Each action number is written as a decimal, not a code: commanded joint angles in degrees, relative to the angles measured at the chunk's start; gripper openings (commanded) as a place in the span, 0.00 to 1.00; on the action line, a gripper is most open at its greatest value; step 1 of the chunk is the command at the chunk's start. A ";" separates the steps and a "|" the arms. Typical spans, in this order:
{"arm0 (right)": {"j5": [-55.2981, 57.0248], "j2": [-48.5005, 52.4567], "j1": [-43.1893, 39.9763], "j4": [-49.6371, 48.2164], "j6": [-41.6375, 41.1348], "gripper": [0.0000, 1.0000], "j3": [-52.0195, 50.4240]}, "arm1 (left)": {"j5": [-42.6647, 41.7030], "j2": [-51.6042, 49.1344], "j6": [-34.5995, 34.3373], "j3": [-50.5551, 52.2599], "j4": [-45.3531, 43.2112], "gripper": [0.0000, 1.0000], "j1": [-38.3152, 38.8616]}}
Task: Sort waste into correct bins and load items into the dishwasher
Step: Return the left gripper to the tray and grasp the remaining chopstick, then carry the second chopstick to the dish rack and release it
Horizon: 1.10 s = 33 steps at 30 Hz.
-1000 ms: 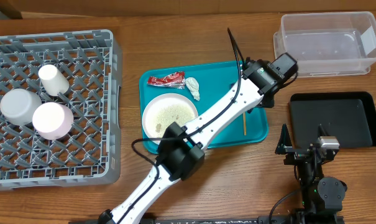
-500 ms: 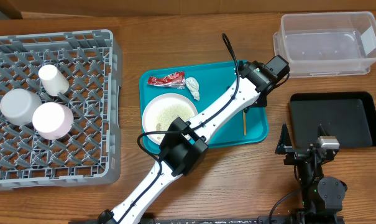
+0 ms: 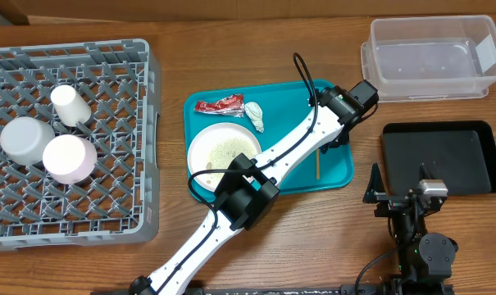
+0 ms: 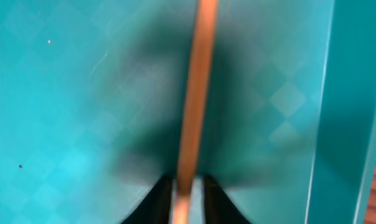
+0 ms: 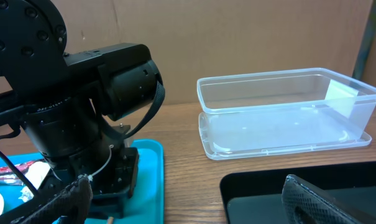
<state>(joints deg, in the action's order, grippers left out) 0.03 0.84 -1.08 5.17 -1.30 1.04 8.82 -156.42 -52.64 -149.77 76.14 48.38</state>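
Teal tray (image 3: pixel 288 98) holding plate (image 3: pixel 223 152), wrapper (image 3: pixel 220 105), tissue (image 3: pixel 254 116), left claw (image 4: pixel 187 190) clamped on chopstick (image 4: pixel 197 93), right claw (image 5: pixel 181 202) apart

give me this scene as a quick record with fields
left end effector: shut on thin wooden chopstick
right end effector: open, empty
teal plastic serving tray: round white plate, crumpled red wrapper, white tissue wad
grey lattice dish rack: small white cup, grey-blue bowl, pink bowl
clear plastic tub, black rectangular tray: empty
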 commanded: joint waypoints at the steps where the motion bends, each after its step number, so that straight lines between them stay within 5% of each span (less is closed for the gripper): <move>1: 0.35 -0.68 -0.17 -0.35 -0.20 1.00 -0.59 | -1.42 -1.33 1.07 -0.39 0.50 0.04 -0.52; 10: 0.35 -0.68 -0.17 -0.35 -0.20 1.00 -0.59 | 2.29 6.49 10.73 -4.68 5.79 0.04 -6.29; 22: 0.35 -0.68 -0.17 -0.33 -0.20 1.00 -0.59 | 16.24 24.33 32.17 -6.54 16.26 0.04 -26.71; 33: 0.35 -0.68 -0.17 -0.35 -0.22 1.00 -0.59 | 4.33 24.48 39.91 -0.96 20.55 0.04 -49.35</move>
<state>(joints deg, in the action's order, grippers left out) 0.05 0.84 -1.08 5.15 -1.30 1.04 18.63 -130.98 -17.06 -152.94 96.44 2.55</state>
